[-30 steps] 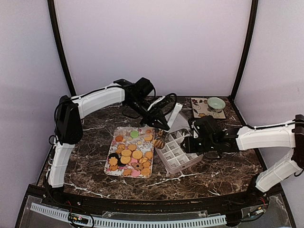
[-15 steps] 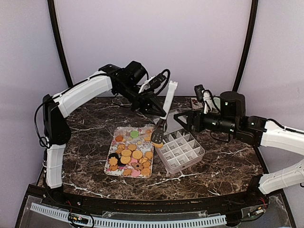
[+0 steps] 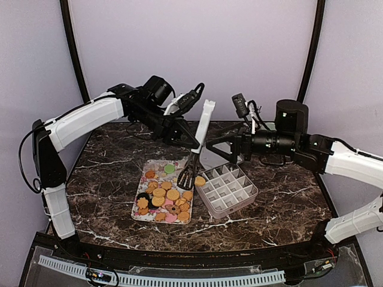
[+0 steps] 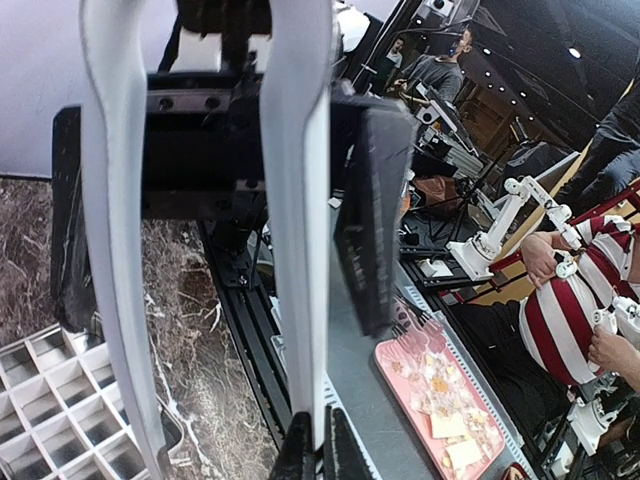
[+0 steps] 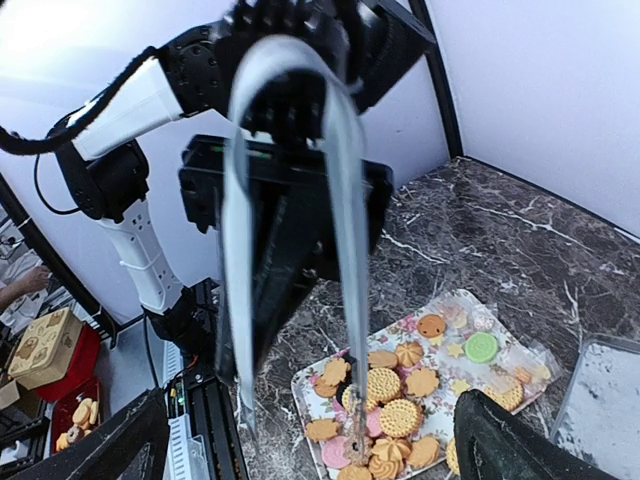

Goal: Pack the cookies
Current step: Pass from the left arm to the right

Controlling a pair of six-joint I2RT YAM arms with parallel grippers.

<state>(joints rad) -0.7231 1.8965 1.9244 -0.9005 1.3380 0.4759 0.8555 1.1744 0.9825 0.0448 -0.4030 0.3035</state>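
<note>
Lilac walls close in a dark marble table [image 3: 281, 203].

From the overhead camera, my left arm is lifted off its base and stretched to the right over the far half of the table. The left gripper [image 3: 185, 136] is clamped on the white tongs [image 3: 204, 119]. The tongs hang steeply, handle end up, with their black tips over the right edge of the floral tray [image 3: 141, 182]. The cookies [image 3: 164, 194] lie in that tray. One tan cookie [image 3: 200, 180] sits just beside the tips, between the tray and the white compartment box [image 3: 227, 190]. My right arm reaches in level from the right. The right gripper [image 3: 222, 143] is spread wide near the tongs, not touching them.

On the left wrist camera, the tongs [image 4: 300, 200] run down the frame with both arms well apart. A dark finger [image 4: 375, 200] presses on one arm. The box [image 4: 50, 400] shows at lower left.

On the right wrist camera, my fingers [image 5: 110, 450] sit far apart at the bottom corners. The tongs [image 5: 340, 200] hang dead ahead, with the cookies [image 5: 400, 400] below and behind them.
</note>
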